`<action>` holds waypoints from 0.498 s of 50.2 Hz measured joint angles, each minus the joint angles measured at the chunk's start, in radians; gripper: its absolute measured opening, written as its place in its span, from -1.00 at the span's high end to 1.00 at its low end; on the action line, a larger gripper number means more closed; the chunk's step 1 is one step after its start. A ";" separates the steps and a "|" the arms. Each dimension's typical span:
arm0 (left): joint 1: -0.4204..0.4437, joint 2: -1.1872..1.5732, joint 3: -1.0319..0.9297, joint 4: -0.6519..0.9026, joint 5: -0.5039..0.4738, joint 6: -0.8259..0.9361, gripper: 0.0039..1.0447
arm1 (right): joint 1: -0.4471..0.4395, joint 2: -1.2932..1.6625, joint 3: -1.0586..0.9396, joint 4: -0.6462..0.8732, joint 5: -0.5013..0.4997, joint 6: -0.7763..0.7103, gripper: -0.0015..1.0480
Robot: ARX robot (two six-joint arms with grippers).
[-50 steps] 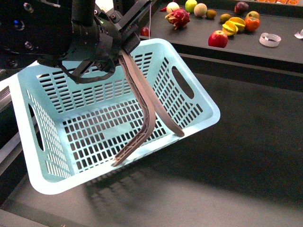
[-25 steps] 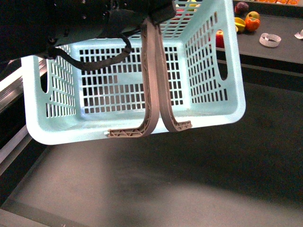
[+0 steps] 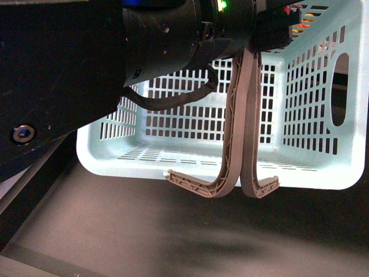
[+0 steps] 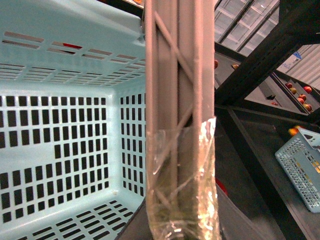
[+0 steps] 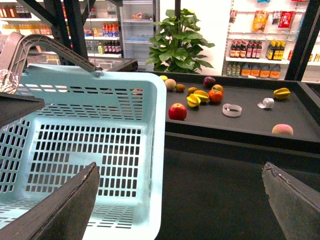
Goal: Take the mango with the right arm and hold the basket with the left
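The pale-blue basket (image 3: 300,115) hangs tilted in the air by its two grey-brown handles (image 3: 242,115). My left gripper (image 3: 262,40) is shut on the handle tops, under the black arm with the green light. In the left wrist view the tape-wrapped handle (image 4: 177,75) runs down the middle beside the basket (image 4: 60,100). My right gripper (image 5: 180,200) is open and empty, next to the basket's rim (image 5: 150,125) and over the dark floor. An oval orange-yellow fruit (image 5: 282,129) lies at the shelf's near right; I cannot tell whether it is the mango.
The black shelf (image 5: 240,122) behind carries a red apple (image 5: 177,111), yellow cut slices (image 5: 197,97), an orange round fruit (image 5: 216,95), tape rolls (image 5: 232,110) and other fruit. My left arm's bulk (image 3: 86,69) blocks the front view's left. A second small blue basket (image 4: 302,170) stands aside.
The left arm has swung the basket to the right and closer to the front camera. The arm now covers the upper left and hides the fruit shelf there.
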 joint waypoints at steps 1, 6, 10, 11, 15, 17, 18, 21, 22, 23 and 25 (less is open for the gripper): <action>-0.001 0.000 0.000 0.000 -0.002 0.000 0.88 | 0.000 0.000 0.000 0.000 0.000 0.000 -0.85; -0.004 0.000 -0.004 0.000 -0.022 0.001 0.88 | 0.000 0.000 0.000 0.000 0.000 0.000 -0.85; -0.005 0.000 -0.007 0.000 -0.031 0.001 0.88 | 0.000 0.000 0.000 0.000 0.000 0.000 -0.85; -0.005 0.000 -0.008 0.000 -0.031 0.001 0.88 | 0.000 0.000 0.000 0.000 0.000 0.000 -0.85; -0.005 0.000 -0.013 0.000 -0.033 0.001 0.88 | 0.000 0.000 0.000 0.000 0.000 0.000 -0.85; -0.005 0.000 -0.014 0.000 -0.034 0.001 0.88 | 0.000 0.000 0.000 0.000 0.000 0.000 -0.85; -0.005 0.000 -0.014 0.000 -0.034 0.001 0.88 | 0.000 0.000 0.000 0.000 0.000 0.000 -0.85; -0.005 0.000 -0.014 0.000 -0.033 0.001 0.88 | 0.000 0.000 0.000 0.000 0.000 0.000 -0.85; -0.005 0.000 -0.014 0.000 -0.034 0.001 0.88 | 0.000 0.000 0.000 0.000 0.000 0.000 -0.85; -0.005 0.000 -0.014 0.000 -0.034 0.001 0.88 | 0.000 0.000 0.000 0.000 0.000 0.000 -0.85; -0.005 0.000 -0.014 0.000 -0.033 0.001 0.88 | 0.000 0.000 0.000 0.000 0.000 0.000 -0.85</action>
